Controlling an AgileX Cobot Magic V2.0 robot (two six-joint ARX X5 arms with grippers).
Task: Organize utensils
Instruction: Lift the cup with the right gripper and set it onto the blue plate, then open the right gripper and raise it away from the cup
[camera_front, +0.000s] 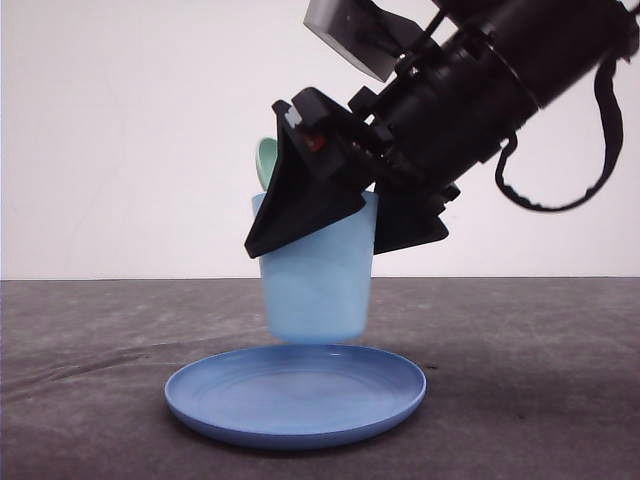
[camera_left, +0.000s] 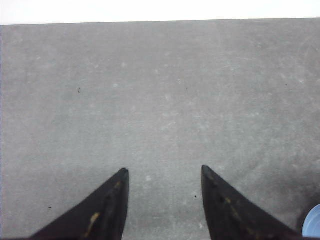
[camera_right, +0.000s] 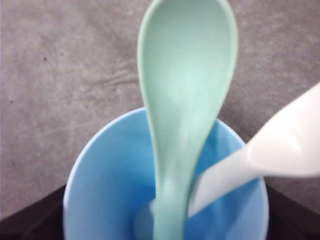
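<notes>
Both utensils, spoon (camera_right: 186, 100) and fork (camera_right: 280, 145), stood in the cup (camera_front: 318, 290), right gripper (camera_front: 345, 215) clasping it above the plate (camera_front: 296, 396); left gripper (camera_left: 162, 200) spread, idle.

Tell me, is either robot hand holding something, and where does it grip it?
The right gripper holds the light blue cup by its upper wall, near the rim, above the blue plate. The left gripper holds nothing.

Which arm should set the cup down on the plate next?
Right. Its gripper already holds the cup, with spoon and fork inside, just above the plate. The left gripper is open over bare table.
</notes>
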